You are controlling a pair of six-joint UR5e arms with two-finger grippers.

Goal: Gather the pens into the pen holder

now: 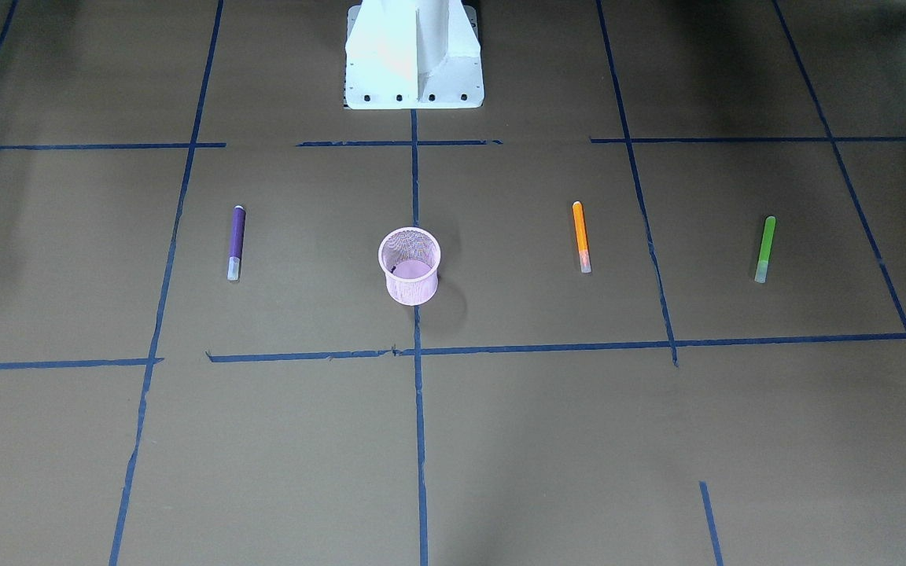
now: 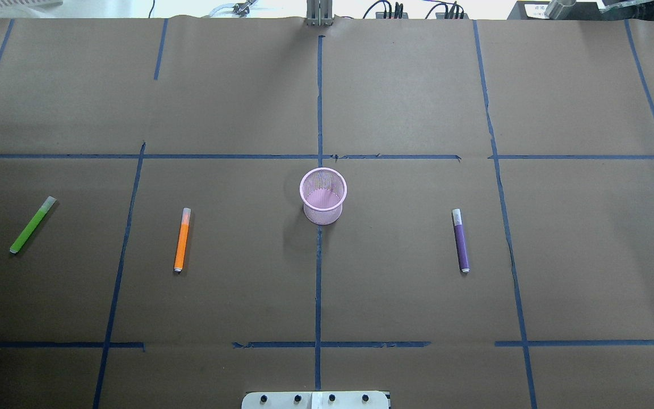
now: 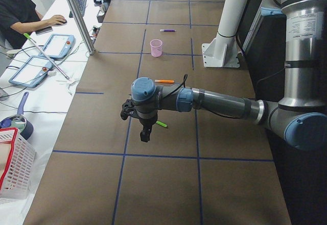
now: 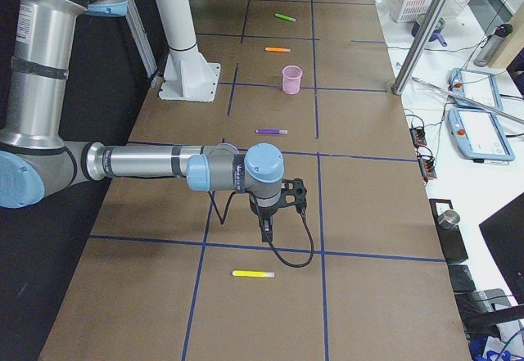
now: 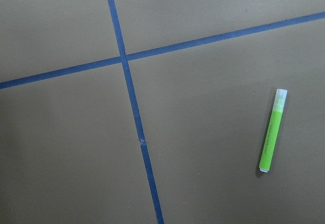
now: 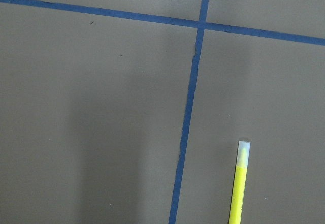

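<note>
Pen holder (image 2: 323, 196): upright at centre; holds none of the 4 items below, all lying flat.
Green pen (image 5: 272, 130): nearest left gripper (image 3: 145, 135); sits right and low in the left wrist view, long axis nearly upright there.
Yellow pen (image 4: 253, 274): just beside right gripper (image 4: 266, 232).
Orange pen (image 2: 181, 240), purple pen (image 2: 461, 240): well apart from both grippers.
Grippers: cannot tell whether either is spread or closed; likely first pick is green, by the left arm.

1. Brown paper-covered table (image 2: 418, 85) with a blue tape grid (image 2: 318, 284).
2. Pink wire-mesh cup (image 2: 323, 196) stands upright on the centre line.
3. Purple marker pen (image 2: 461, 240) lies flat on the robot's right.
4. Orange marker pen (image 2: 181, 240) and green marker pen (image 2: 32, 225) lie flat on its left.
5. Yellow marker pen (image 4: 253, 274) lies flat near the right end.
</note>
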